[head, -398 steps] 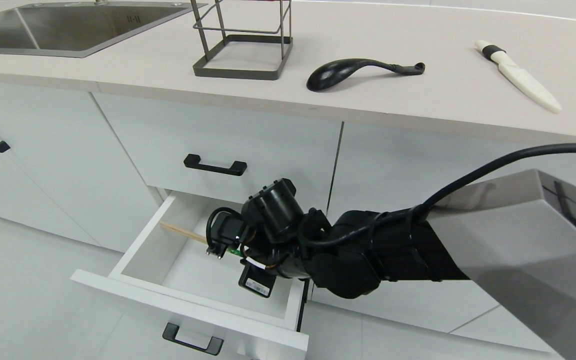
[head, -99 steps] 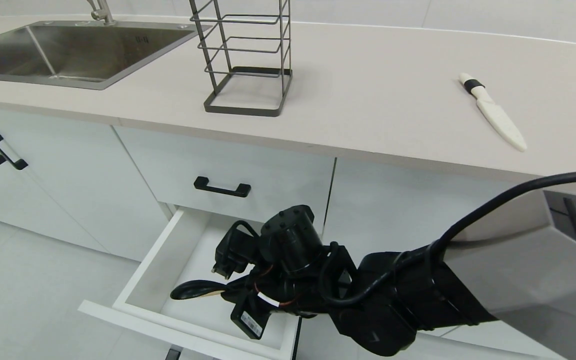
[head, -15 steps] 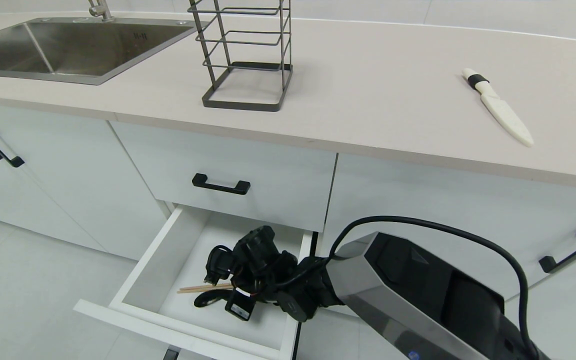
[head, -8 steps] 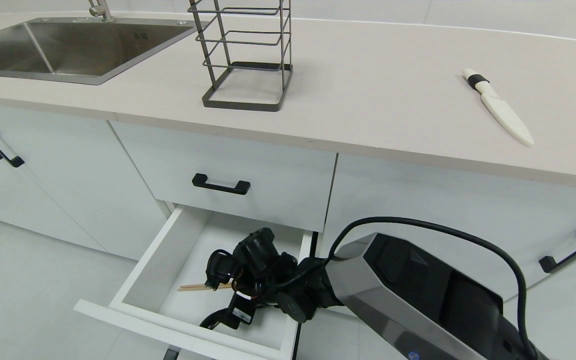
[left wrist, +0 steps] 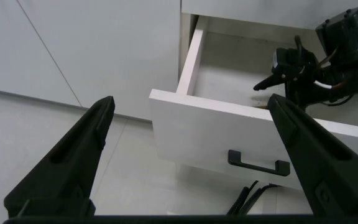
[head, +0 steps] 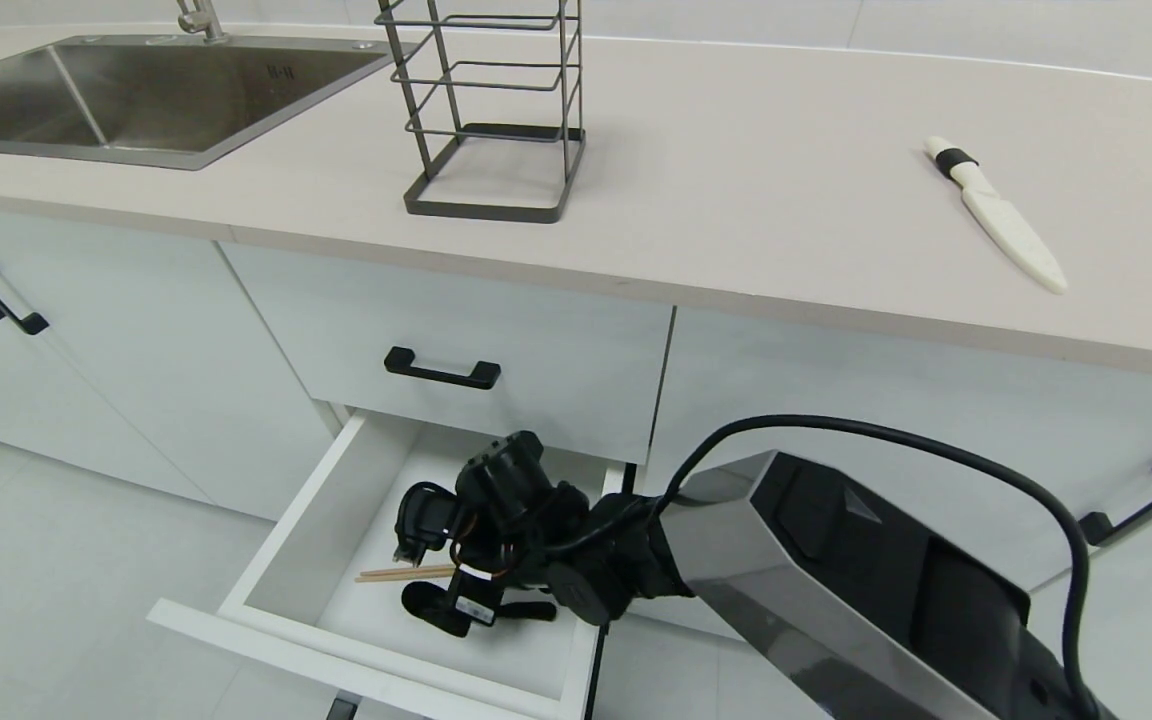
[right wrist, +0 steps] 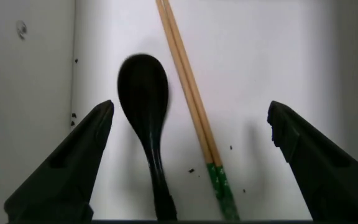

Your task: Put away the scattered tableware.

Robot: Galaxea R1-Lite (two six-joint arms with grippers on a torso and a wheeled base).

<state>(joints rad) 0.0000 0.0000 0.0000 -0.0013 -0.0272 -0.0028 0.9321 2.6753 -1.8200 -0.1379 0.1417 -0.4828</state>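
A black spoon [head: 438, 608] [right wrist: 145, 118] lies flat on the floor of the open white drawer [head: 281, 545], beside a pair of wooden chopsticks [head: 404, 574] [right wrist: 190, 106]. My right gripper [head: 471, 598] [right wrist: 191, 163] hangs just above them inside the drawer, open, with the spoon free between its spread fingers. A white knife [head: 998, 214] with a black band lies on the counter at the right. My left gripper [left wrist: 191, 162] is open and holds nothing, low in front of the drawer's front panel [left wrist: 216, 130].
A dark wire rack [head: 491, 115] stands on the beige counter [head: 736, 180], with a steel sink [head: 126, 85] to its left. Closed cabinet fronts with black handles [head: 441, 368] sit above and around the drawer. The drawer's own handle [left wrist: 258, 165] faces the tiled floor side.
The spoon, hanging from my right gripper a second ago, now lies loose on the drawer floor. The right gripper has moved down and opened.
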